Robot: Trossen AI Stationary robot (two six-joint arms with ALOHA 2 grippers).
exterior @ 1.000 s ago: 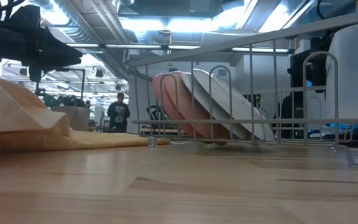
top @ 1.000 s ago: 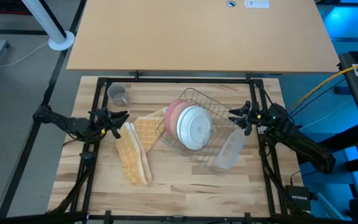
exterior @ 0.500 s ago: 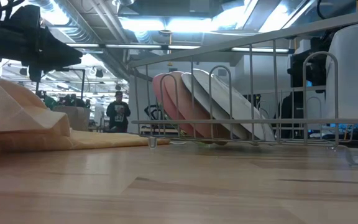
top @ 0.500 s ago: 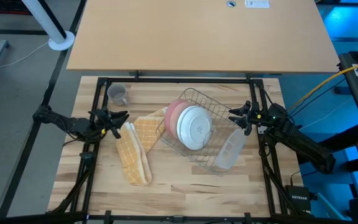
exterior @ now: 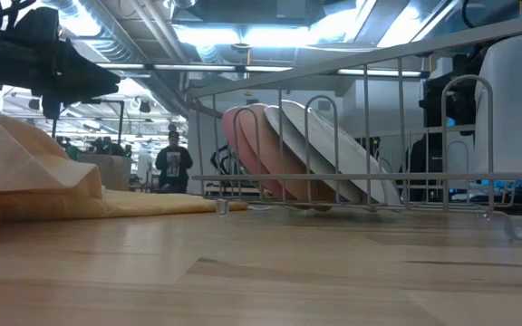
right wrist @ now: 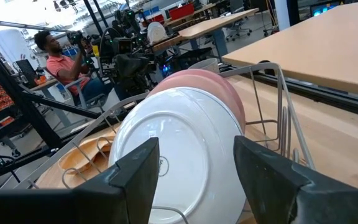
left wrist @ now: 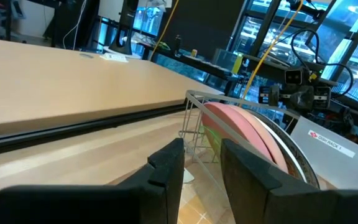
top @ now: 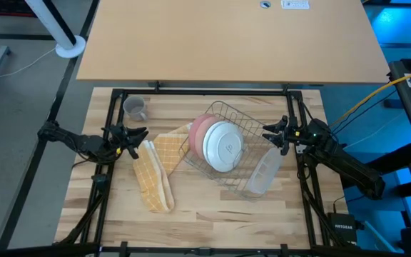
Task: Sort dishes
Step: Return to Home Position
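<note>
A wire rack [top: 228, 151] stands mid-table. A pink plate and a pink bowl [top: 200, 131] and a white plate [top: 223, 146] stand on edge in it, leaning toward the far left. A greenish dish [left wrist: 212, 134] shows among them in the left wrist view. A small grey mug [top: 134, 107] stands upright at the far left. My left gripper [top: 143, 133] is open and empty above the yellow checked cloth [top: 155, 170], left of the rack. My right gripper [top: 267, 132] is open and empty at the rack's right side, facing the white plate [right wrist: 179, 149].
A clear oblong plastic tray [top: 262, 173] lies against the rack's near right side. The yellow cloth lies bunched left of the rack, one corner under it. A second, higher tabletop [top: 227, 39] borders the far edge. People show in the room beyond [right wrist: 58, 59].
</note>
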